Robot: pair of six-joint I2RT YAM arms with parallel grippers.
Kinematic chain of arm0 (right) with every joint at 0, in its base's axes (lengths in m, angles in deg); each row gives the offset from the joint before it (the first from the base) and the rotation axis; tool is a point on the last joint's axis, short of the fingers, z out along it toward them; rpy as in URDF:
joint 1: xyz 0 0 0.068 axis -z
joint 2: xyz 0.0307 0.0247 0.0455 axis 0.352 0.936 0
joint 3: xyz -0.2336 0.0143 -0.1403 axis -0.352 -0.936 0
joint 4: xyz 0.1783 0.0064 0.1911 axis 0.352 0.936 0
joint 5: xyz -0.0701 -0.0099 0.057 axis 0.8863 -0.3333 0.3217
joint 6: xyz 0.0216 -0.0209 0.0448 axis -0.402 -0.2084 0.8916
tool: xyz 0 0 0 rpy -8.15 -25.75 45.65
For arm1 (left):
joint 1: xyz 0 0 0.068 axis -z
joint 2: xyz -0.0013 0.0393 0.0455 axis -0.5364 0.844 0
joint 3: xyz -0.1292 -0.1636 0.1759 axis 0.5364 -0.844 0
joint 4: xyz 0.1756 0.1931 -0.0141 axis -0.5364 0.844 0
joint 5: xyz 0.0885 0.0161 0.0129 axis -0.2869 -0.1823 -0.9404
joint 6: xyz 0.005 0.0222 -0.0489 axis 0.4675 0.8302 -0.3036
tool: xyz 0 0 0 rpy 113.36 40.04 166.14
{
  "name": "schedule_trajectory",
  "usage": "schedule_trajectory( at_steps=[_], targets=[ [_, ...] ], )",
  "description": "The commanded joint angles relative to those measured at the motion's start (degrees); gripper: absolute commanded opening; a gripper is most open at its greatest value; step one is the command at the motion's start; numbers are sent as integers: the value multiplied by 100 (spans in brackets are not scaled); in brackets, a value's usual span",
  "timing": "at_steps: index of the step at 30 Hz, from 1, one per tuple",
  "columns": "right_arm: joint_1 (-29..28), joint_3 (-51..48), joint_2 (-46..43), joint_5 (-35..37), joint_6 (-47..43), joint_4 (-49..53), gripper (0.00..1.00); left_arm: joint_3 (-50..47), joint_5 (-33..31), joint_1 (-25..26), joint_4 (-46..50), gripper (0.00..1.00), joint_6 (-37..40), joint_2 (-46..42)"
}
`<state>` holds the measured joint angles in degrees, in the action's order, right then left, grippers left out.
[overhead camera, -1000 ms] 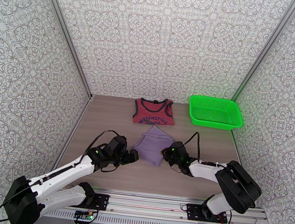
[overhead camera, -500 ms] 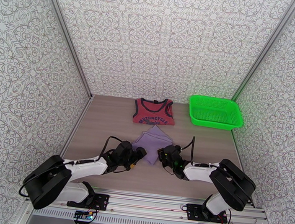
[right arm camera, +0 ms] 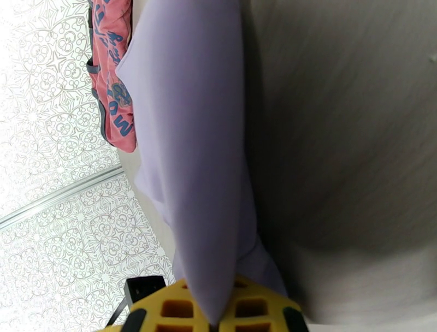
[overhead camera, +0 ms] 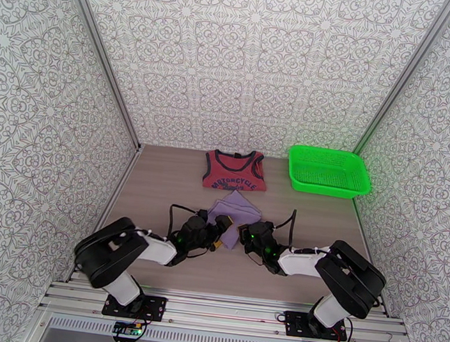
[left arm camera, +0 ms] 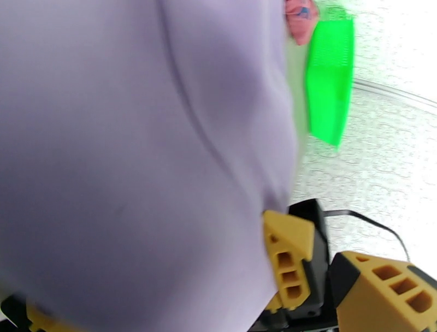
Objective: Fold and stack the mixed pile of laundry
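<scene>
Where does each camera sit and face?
Top external: above and behind the bases, looking down at the table; both arms, left gripper and right gripper at the lavender garment.
Left wrist: against that garment, facing the green basket; yellow fingers show.
Right wrist: low, looking along the garment toward the red tank top; its fingers pinch cloth.
Shared: all three show the lavender garment.

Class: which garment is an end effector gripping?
The lavender garment: the right end effector is shut on its edge. The red tank top lies untouched.

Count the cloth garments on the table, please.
2. The red tank top lies flat farthest back; the lavender garment lies just in front of it. None appears hidden.
</scene>
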<state>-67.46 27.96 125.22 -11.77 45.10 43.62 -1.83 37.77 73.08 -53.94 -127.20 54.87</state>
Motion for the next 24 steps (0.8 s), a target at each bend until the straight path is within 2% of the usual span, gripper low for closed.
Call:
schedule_trajectory(
  at_steps=[1,3,10,15,18,24],
  targets=[
    [-70,3,-13,-70,71,-146,0,-315,1,107,-374,96,-435,958],
    [-68,11,-5,-81,66,-146,0,-394,-38,111,-590,92,-508,1104],
    [-68,55,82,-154,77,-151,0,-514,-176,102,-484,60,-515,1065],
    [-70,55,119,-184,86,-182,0,-631,-382,119,-261,48,-508,796],
    [-70,48,126,-174,103,-178,0,-716,-543,103,89,30,-444,478],
    [-68,72,153,-295,57,-164,0,-527,-612,-35,1258,12,0,-202]
  ],
)
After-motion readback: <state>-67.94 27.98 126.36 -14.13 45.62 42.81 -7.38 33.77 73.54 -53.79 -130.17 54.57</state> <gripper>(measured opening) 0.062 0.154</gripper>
